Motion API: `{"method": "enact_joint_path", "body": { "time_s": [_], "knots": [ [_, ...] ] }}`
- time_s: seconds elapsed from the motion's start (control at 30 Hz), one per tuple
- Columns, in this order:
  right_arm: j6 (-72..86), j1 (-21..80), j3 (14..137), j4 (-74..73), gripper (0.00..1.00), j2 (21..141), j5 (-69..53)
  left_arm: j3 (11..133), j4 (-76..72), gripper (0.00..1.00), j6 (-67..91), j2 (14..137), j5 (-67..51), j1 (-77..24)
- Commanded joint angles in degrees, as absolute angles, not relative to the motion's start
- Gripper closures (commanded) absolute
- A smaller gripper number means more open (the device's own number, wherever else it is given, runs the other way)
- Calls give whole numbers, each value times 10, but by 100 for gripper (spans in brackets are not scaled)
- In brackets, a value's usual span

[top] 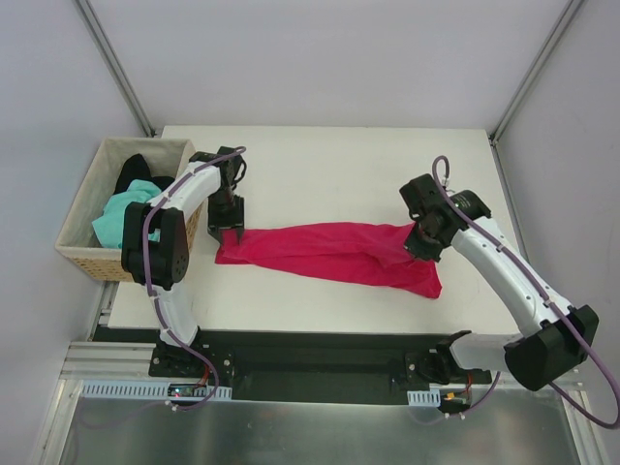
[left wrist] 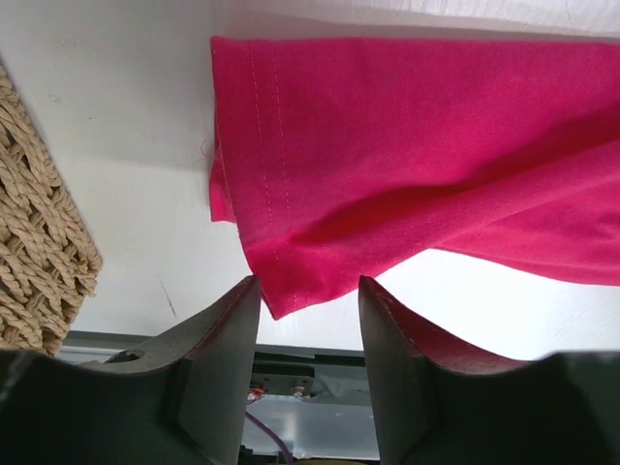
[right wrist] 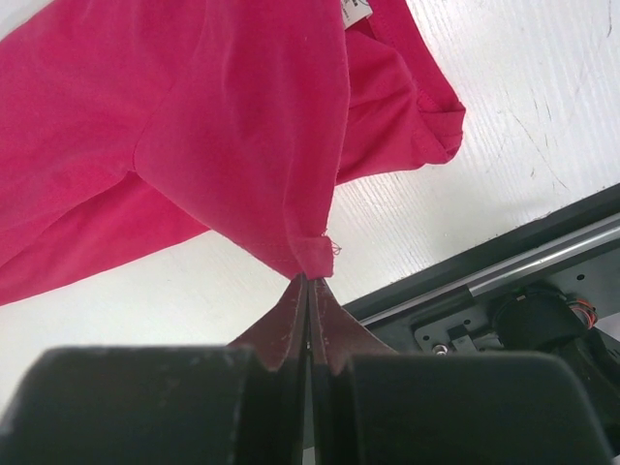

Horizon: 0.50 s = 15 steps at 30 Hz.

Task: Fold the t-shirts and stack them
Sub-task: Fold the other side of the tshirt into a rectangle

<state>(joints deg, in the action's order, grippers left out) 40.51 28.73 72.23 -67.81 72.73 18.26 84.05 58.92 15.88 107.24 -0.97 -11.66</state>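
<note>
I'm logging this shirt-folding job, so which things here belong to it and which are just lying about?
Job:
crimson t-shirt, pinched by the right gripper, left gripper open at its hem
mint-green t-shirt
black t-shirt

Lying about:
wicker basket holding those two
table

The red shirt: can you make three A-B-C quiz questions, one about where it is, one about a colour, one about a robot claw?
1. Where is the crimson t-shirt? A) on a chair B) stretched along the table C) on the floor
2. Which colour cloth shows in the wicker basket? A) yellow B) white C) mint-green
3. The right gripper is: A) shut on the crimson t-shirt B) wide open C) holding the wicker basket

Answers: 1 B, it stretches over the white top. 2 C, a mint-green t-shirt sits inside. 3 A, it pinches a fold of cloth.
</note>
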Motion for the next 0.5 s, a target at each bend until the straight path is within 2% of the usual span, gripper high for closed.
{"method": "enact_joint_path", "body": {
  "time_s": [0.0, 0.27, 0.47],
  "knots": [
    [412, 294, 755, -698, 99, 730, 200, 854, 586, 59, 153, 1048, -4, -120],
    [396, 294, 791, -708, 99, 751, 204, 887, 564, 62, 162, 1089, -7, -120],
    [388, 294, 822, -722, 99, 774, 213, 922, 560, 71, 158, 1137, -10, -121]
  ]
}}
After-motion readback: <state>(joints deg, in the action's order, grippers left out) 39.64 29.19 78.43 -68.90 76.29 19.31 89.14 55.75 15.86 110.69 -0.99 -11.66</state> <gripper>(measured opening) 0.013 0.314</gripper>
